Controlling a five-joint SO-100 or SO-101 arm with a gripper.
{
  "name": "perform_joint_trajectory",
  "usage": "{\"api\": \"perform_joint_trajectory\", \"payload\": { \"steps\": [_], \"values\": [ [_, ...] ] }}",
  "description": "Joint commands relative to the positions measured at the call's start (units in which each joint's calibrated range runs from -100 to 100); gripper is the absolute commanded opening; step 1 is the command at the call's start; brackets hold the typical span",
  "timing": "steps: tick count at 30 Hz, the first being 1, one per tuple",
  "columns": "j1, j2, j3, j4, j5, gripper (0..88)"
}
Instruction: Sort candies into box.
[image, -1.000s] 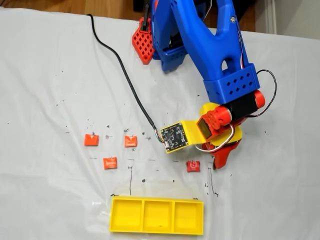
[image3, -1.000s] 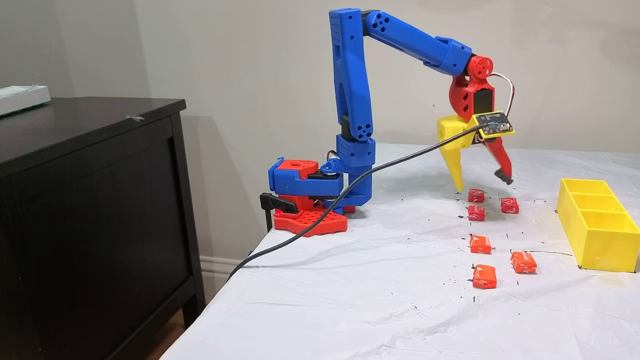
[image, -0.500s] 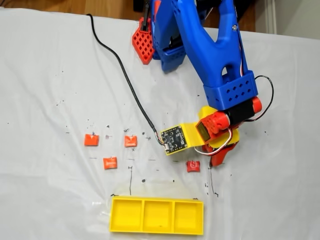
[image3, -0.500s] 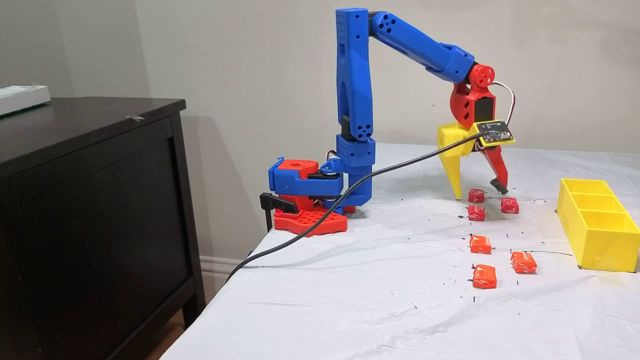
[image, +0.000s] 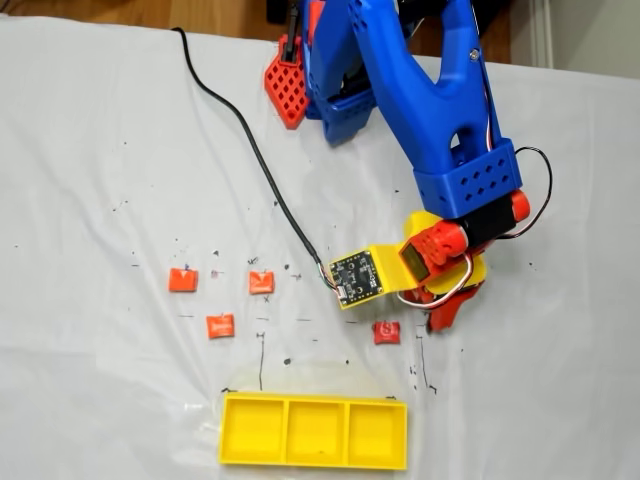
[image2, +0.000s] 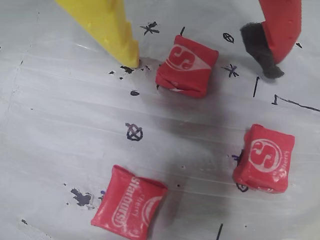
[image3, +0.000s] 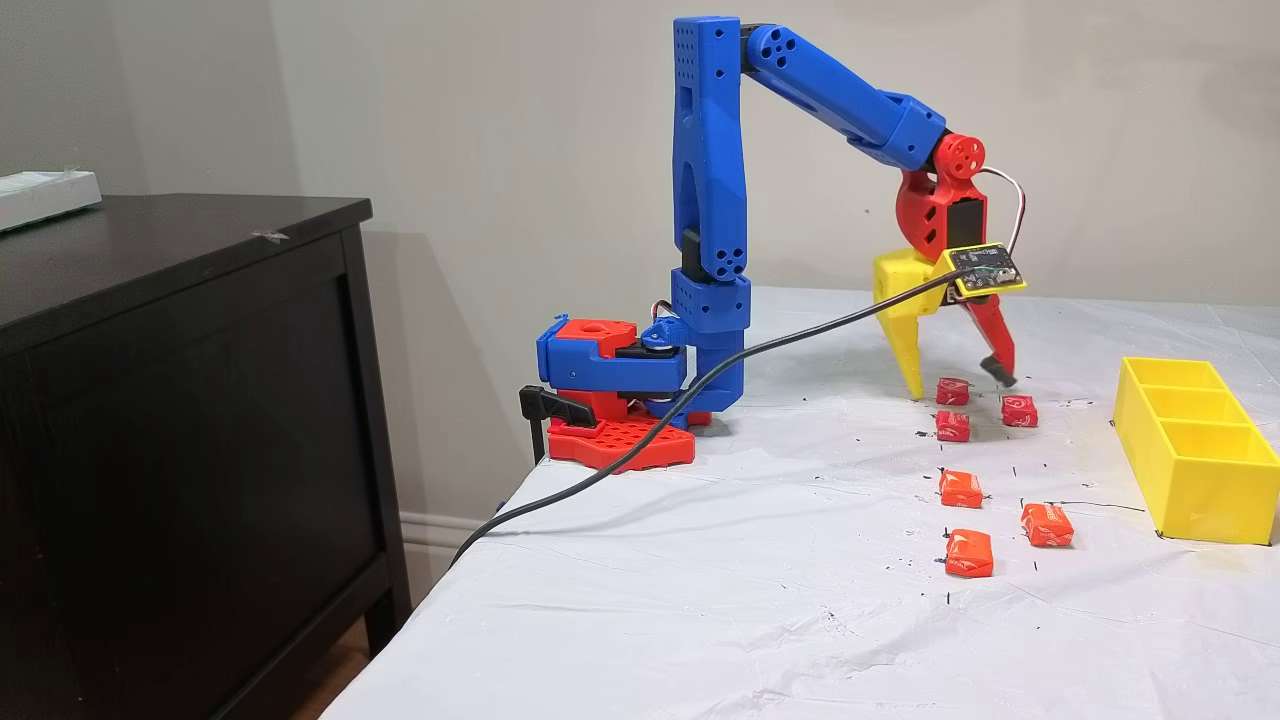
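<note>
Gripper and its sensor board hide two red candies overhead; gripper (image2: 202, 57) gapes around one candy (image2: 186, 65).

Taking the yellow tray (image: 313, 431) as the landmark: its three compartments are open from above with nothing over them. In the fixed view from above, bare white cloth (image: 120, 150) lies between the tray and the candies. Three orange candies (image: 260, 282) sit apart from each other, with gaps of cloth around each. Farther along the row, the open gripper (image2: 202, 60) straddles one red candy (image2: 187, 65), its yellow finger (image2: 107, 30) tip at the cloth just beside that candy, its red finger (image2: 280, 25) apart on the other side. Two more red candies (image2: 263, 158) lie near, separated by cloth. The black cable (image: 245, 140) crosses the cloth beyond the candies from the tray.
</note>
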Motion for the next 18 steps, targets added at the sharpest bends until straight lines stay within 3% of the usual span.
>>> {"api": "perform_joint_trajectory", "payload": {
  "steps": [1, 6, 10, 13, 18],
  "values": [
    [-0.27, 0.50, -0.47, -1.55, 0.88, 23.5],
    [0.09, 2.88, -0.01, -3.76, 1.47, 20.9],
    [0.45, 4.32, 0.17, -5.48, 1.76, 12.2],
    [0.81, 2.37, 0.62, -5.97, 1.71, 0.2],
    [0.90, -6.11, 2.72, -3.92, 2.25, 0.2]
  ]
}}
